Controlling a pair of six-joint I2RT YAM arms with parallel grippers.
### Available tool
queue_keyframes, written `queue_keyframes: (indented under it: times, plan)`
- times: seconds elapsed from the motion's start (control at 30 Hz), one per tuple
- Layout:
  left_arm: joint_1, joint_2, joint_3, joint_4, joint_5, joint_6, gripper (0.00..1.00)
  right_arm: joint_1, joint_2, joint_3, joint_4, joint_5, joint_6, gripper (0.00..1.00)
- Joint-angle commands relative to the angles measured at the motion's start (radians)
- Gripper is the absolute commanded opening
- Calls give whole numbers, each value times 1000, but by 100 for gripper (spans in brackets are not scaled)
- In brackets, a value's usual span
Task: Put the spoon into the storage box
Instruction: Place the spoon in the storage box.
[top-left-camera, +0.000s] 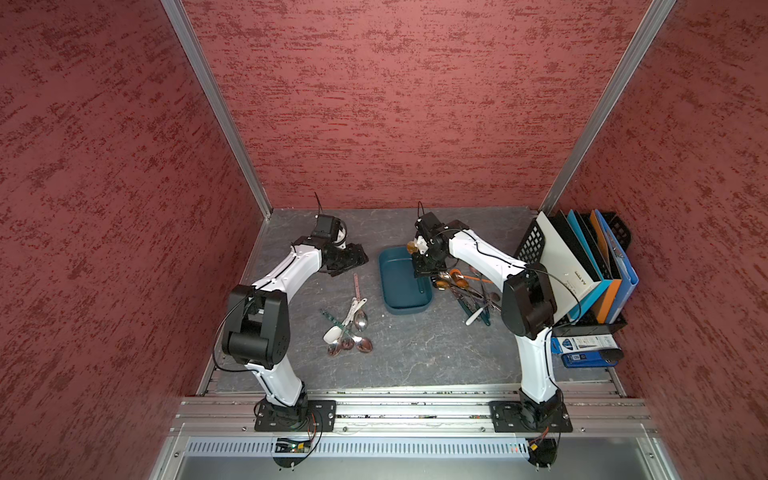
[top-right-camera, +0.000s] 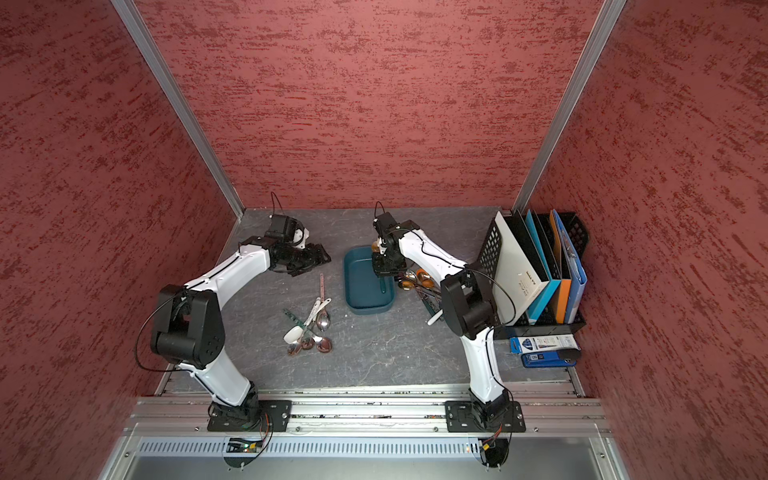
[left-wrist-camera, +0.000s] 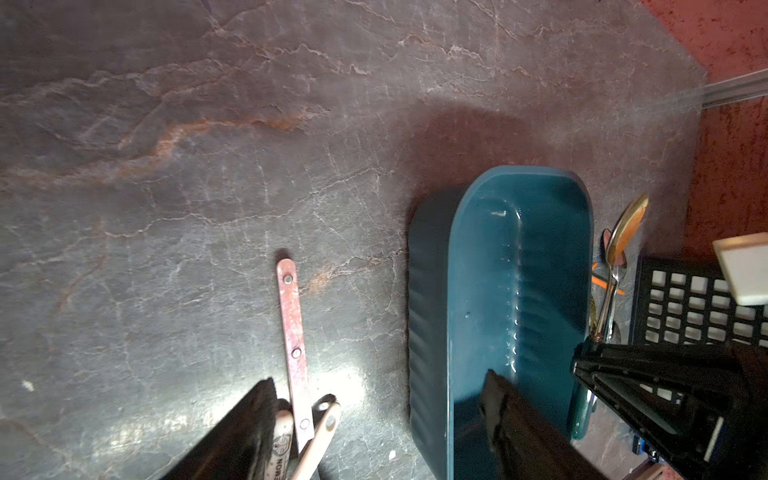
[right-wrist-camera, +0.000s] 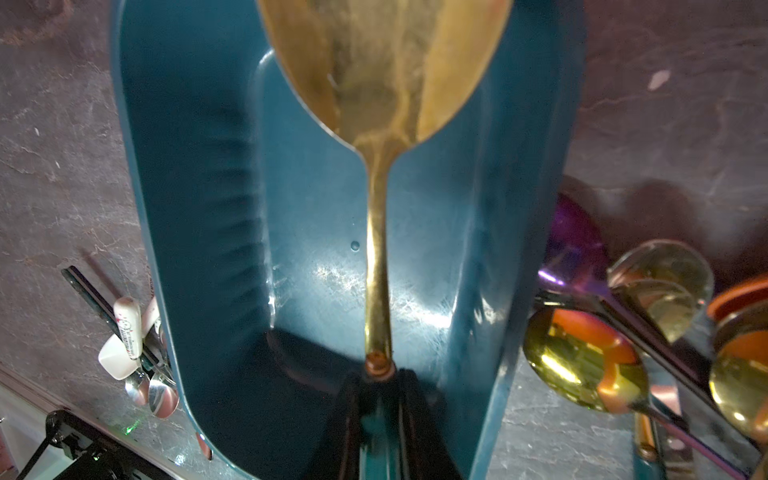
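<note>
The storage box (top-left-camera: 397, 291) (top-right-camera: 361, 291) is a dark teal tray in the middle of the grey table, with nothing lying in it. My right gripper (right-wrist-camera: 380, 376) (top-left-camera: 424, 268) hovers over the box's right side. It is shut on the teal handle of a gold spoon (right-wrist-camera: 376, 249) (top-left-camera: 411, 248), whose bowl points away from the jaws above the box floor (right-wrist-camera: 316, 270). My left gripper (left-wrist-camera: 380, 380) (top-left-camera: 349, 262) is open and holds nothing. It hangs just left of the box (left-wrist-camera: 432, 316), over a pink handle (left-wrist-camera: 293, 324).
A pile of loose spoons (top-left-camera: 349, 328) lies in front of the left gripper. Another pile of spoons (top-left-camera: 465, 291) lies right of the box. A black mesh file rack (top-left-camera: 582, 270) with folders stands at the far right. Blue boxes (top-left-camera: 586, 351) lie before it.
</note>
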Motion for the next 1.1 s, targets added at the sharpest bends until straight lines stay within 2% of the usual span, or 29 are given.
queue_keyframes:
  times: [0.0,0.13,0.73,0.93,1.07]
  plan:
    - [-12,-19,15,-19,-36,40,81,8,7,-19,-20,-8,-17,6]
    - [-13,-14,18,-22,-34,42,81,13,20,-50,2,-10,-22,7]
    - [-68,20,117,-98,-93,118,81,22,179,24,13,11,40,8]
    - [-77,34,143,-131,-83,119,81,24,175,6,30,28,50,17]
    - [-91,70,176,-216,-134,82,81,25,164,7,32,21,57,24]
